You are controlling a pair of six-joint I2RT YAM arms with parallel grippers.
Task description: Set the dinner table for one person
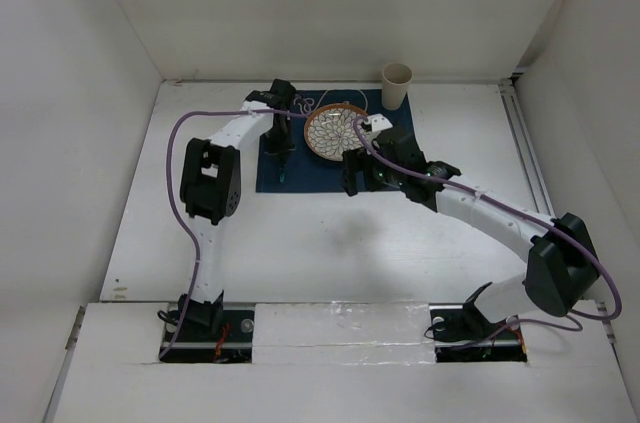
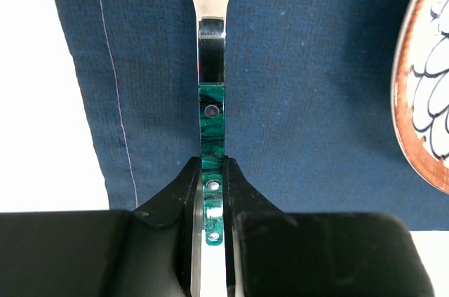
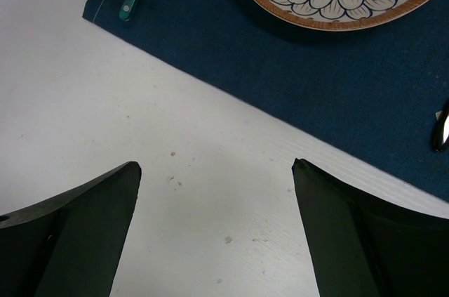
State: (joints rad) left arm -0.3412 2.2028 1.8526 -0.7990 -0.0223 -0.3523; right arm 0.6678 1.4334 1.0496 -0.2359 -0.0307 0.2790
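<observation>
Top view: the left tool [image 1: 280, 151] hangs over the blue mat [image 1: 300, 179] on the white bench [image 1: 330, 243]. The plate [image 1: 335, 130] lies just to its right, with the right tool [image 1: 352, 183] beyond that.

Left wrist: this tool is clenched on the green handle of a fork [image 2: 212, 65], tines ahead. The fork looks stiff, light and slick, so the riveted handle gives the surest hold.

Right wrist: jaws released wide, bench beneath them, mat edge ahead.

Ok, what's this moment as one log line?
left gripper: shut on green-handled cutlery, left of plate, over mat | right gripper: open, empty
</observation>
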